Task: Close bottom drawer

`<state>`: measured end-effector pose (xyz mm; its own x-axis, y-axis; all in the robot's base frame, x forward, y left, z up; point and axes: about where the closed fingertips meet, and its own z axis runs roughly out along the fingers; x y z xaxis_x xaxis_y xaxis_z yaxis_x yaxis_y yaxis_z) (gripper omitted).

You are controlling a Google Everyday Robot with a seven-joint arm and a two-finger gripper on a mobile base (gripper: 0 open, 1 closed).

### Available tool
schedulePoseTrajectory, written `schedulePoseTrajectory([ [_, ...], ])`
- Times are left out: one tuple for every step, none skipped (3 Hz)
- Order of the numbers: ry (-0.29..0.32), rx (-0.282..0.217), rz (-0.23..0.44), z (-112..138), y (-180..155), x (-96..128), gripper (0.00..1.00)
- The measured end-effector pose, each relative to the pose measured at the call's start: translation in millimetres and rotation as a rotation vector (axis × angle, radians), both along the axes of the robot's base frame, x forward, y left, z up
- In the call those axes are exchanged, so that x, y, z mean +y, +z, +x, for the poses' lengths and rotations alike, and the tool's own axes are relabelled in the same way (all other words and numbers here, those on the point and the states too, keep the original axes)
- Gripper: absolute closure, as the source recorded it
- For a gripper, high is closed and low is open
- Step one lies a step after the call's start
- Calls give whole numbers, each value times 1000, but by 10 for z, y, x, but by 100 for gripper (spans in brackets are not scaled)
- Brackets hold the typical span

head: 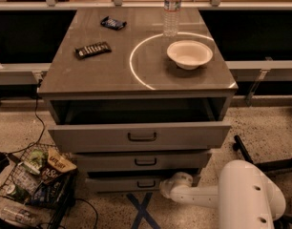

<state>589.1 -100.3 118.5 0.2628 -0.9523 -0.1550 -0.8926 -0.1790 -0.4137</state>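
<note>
The bottom drawer [129, 184] is the lowest grey front of the cabinet, with a small dark bar handle [146, 183]. It stands out a little, with a dark gap above it. My white arm [208, 194] reaches in from the lower right. My gripper [169, 184] is at the right end of the bottom drawer's front, low near the floor. Its tip is against or just beside the front; I cannot tell which.
The top drawer [141, 136] is pulled well out and the middle drawer [145, 161] slightly. On the cabinet top are a white bowl [189, 54], a water bottle [172, 9] and two snack bars. A wire basket of snacks [38, 180] stands at the lower left. Blue tape [143, 213] marks the floor.
</note>
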Motion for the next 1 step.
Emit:
schedulePoseTrajectory([
  [0,0,0,-39,0,4,100],
])
